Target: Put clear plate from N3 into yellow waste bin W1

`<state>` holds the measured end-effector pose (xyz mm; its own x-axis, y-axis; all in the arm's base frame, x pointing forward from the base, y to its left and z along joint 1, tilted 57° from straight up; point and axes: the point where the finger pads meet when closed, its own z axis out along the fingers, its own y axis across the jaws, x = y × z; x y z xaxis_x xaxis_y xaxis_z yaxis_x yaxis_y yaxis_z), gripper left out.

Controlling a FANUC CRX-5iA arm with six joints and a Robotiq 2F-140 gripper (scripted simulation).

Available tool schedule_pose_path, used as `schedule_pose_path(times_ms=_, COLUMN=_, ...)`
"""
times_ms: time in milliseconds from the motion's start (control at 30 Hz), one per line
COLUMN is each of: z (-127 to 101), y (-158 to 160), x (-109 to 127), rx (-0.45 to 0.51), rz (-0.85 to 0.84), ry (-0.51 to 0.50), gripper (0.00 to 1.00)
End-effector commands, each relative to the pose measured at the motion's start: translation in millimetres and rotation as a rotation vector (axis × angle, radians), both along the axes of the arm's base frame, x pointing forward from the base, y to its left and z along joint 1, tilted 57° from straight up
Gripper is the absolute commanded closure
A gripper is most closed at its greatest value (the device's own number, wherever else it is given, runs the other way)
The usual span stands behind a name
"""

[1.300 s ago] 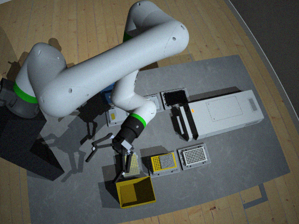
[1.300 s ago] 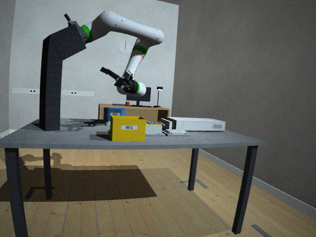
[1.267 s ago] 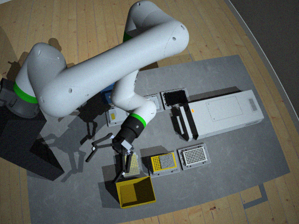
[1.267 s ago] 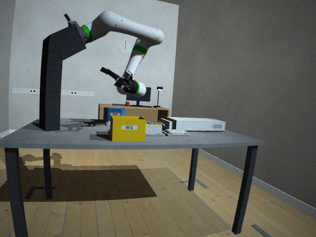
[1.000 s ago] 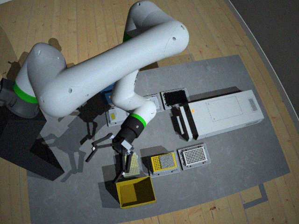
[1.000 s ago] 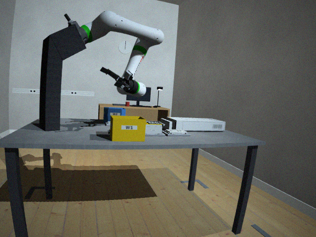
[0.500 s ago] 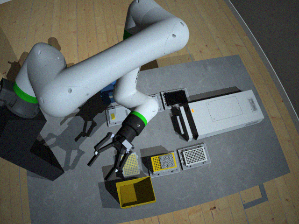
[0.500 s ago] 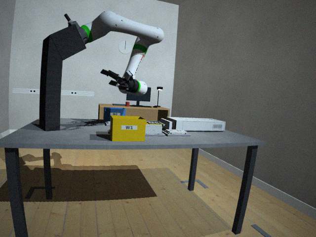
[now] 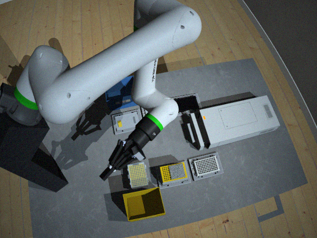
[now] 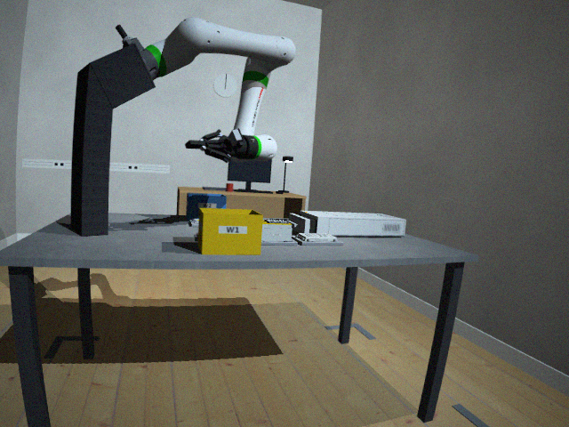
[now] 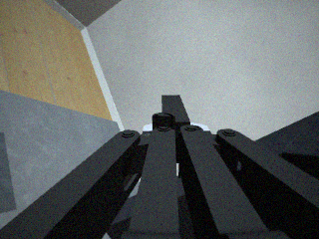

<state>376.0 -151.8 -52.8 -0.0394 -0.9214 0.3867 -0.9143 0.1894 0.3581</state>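
3 well plates (image 9: 138, 174), 1 yellow bin (image 9: 143, 204), 1 blue bin (image 9: 120, 93), 1 reader (image 9: 237, 120).

The arm (image 9: 107, 66) hides most of the blue bin (image 9: 119, 92); nest labels are too small to read.

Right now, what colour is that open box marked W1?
Yellow; the box shows best in the exterior view.

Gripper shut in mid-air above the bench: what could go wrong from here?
The gripper is shut on nothing, high above the plates; it must reopen before any grasp. Three plates sit in a row: pale, yellow and white. Taking the wrong one is a risk. The yellow bin W1 stands loose beside the pale plate, so a low approach could knock it over.
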Motion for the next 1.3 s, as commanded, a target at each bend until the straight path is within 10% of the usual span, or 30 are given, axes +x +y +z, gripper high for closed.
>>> schedule_pose_path(times_ms=0, z=3.7, y=11.7, x=6.3, rx=0.125, rz=0.087, ry=-0.002, gripper=0.90)
schedule_pose_path(times_ms=1267, z=72.5, y=91.9, x=85.7, rx=0.656, rz=0.903, ry=-0.310, gripper=0.90)
